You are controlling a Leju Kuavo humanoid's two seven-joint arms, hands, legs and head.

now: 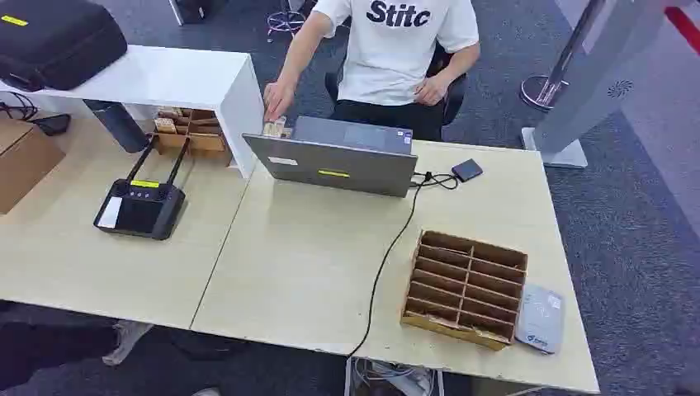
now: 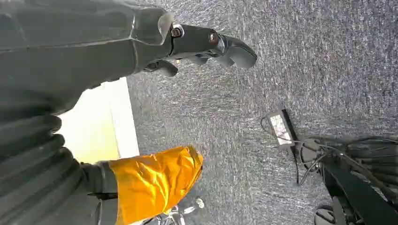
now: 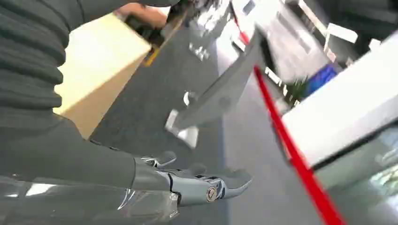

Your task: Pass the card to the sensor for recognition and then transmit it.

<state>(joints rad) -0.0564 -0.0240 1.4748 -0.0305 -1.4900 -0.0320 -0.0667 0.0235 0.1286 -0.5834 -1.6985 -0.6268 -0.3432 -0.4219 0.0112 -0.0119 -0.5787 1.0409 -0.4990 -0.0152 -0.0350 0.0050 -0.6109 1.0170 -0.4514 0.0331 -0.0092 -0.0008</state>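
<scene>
A wooden sorting box (image 1: 466, 286) with empty slots sits near the table's front right, and a flat grey card sensor (image 1: 541, 318) lies just to its right. Behind the laptop, a person in a white shirt rests a hand (image 1: 277, 99) on a small stack of cards (image 1: 275, 128). A second wooden box (image 1: 191, 132) with cards stands under the white shelf. My left hand (image 2: 206, 44) hangs over grey carpet, fingers stretched out and holding nothing. My right hand (image 3: 202, 183) also hangs beside the table with its fingers out and nothing in them.
A grey laptop (image 1: 334, 161) stands at the table's back centre, its black cable (image 1: 388, 256) running to the front edge. A small black drive (image 1: 467, 170), a black controller (image 1: 140, 206), a cardboard box (image 1: 21, 157) and a black bag (image 1: 58, 37) on the white shelf (image 1: 182, 78) are also here.
</scene>
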